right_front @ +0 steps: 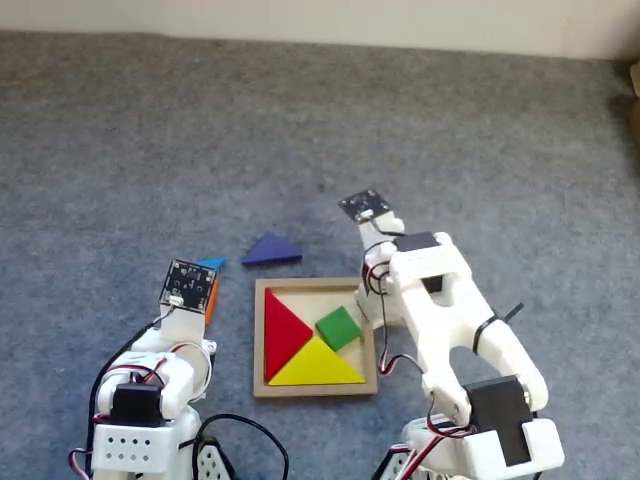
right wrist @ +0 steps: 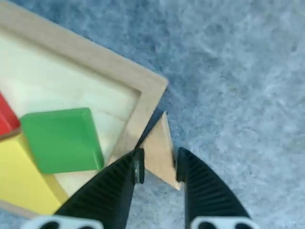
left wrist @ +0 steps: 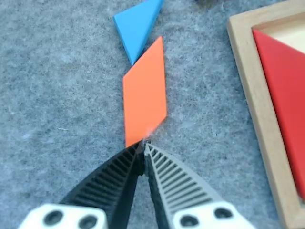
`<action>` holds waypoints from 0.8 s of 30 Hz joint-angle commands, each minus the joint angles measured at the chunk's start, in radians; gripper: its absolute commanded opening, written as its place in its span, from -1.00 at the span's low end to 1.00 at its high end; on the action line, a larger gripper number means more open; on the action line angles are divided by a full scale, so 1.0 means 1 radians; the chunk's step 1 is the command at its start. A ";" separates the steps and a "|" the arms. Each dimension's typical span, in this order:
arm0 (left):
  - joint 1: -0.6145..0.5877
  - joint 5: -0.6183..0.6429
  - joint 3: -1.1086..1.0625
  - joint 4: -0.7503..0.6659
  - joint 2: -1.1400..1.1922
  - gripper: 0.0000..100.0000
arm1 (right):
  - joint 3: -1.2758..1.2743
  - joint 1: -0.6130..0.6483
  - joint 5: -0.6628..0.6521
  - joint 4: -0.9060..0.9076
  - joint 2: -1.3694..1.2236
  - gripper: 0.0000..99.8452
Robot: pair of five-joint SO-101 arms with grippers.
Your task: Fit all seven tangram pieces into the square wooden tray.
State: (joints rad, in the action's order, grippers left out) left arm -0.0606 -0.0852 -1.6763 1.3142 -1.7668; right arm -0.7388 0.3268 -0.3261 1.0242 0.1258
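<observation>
The right gripper (right wrist: 160, 161) has its jaws clamped on a pale wooden triangle (right wrist: 158, 140) just outside the wall of the square wooden tray (right wrist: 143, 78). The step in hand looks like lifting it over the rim, beside the smooth green square (right wrist: 62, 138). The left gripper (left wrist: 144, 149), jaws pinched together, touches a corner of the flat orange parallelogram (left wrist: 144, 95) on the fuzzy grey table (left wrist: 47, 119)

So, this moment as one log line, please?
tray: red triangle, yellow triangle, green square | left hand: shut at orange parallelogram | right hand: grips wooden triangle
</observation>
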 commanded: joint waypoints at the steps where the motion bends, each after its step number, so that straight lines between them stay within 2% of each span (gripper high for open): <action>1: -0.010 -0.006 -0.021 0.005 -0.048 -0.98 | 0.054 -0.081 -0.008 0.013 0.001 -0.71; 4: -0.010 -0.006 -0.021 0.005 -0.048 -0.98 | 0.056 -0.162 -0.009 0.013 0.002 -0.71; 7: -0.010 -0.006 -0.021 0.005 -0.048 -0.98 | 0.067 -0.183 -0.006 0.019 0.004 -0.71; 13: -0.010 -0.006 -0.021 0.005 -0.048 -0.98 | 0.071 -0.160 -0.005 0.054 0.084 -0.71; 18: -0.010 -0.006 -0.021 0.005 -0.048 -0.98 | 0.070 -0.093 -0.012 0.061 0.183 -0.69; 21: -0.010 -0.006 -0.021 0.005 -0.048 -0.98 | 0.067 -0.071 -0.017 0.061 0.162 -0.59; 24: -0.010 -0.006 -0.021 0.005 -0.048 -0.98 | 0.068 -0.073 -0.091 0.056 0.094 -0.57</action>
State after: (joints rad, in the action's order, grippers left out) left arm -0.0606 -0.0852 -1.6763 1.3142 -1.7668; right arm -0.7158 0.2409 -0.3552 1.0764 0.2424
